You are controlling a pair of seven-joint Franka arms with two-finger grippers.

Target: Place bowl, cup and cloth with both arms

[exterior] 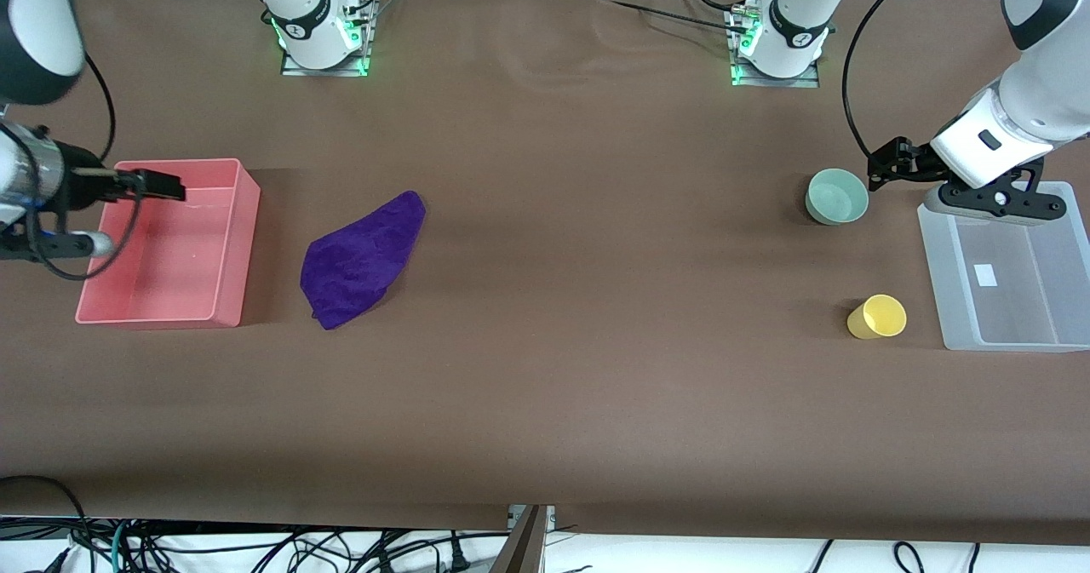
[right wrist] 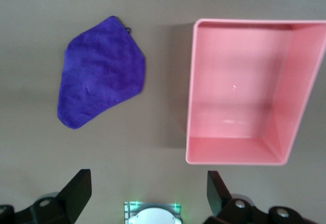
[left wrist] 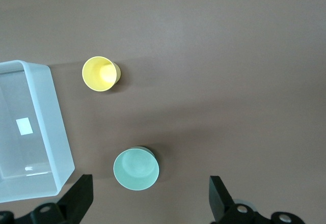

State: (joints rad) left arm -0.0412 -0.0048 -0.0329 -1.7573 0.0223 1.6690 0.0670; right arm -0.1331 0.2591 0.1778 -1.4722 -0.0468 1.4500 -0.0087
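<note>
Front view: the cloth [exterior: 362, 259] lies limp beside the pink bin [exterior: 167, 245] near the right arm's end of the tabletop; pinch a fold.

Left wrist view: left gripper [left wrist: 150, 198], jaws wide, over the light, rigid bowl [left wrist: 136, 169]; grip its rim. The cup [left wrist: 101, 74] stands near the clear bin [left wrist: 51, 127], whose white label is unreadable.

Right wrist view: right gripper [right wrist: 149, 191], jaws wide, empty.

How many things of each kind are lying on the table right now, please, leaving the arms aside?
Bins: 2, pink bin and clear bin
Bowls: 1, mint bowl
Cups: 1, yellow cup
Cloths: 1, purple cloth
Total: 5
</note>
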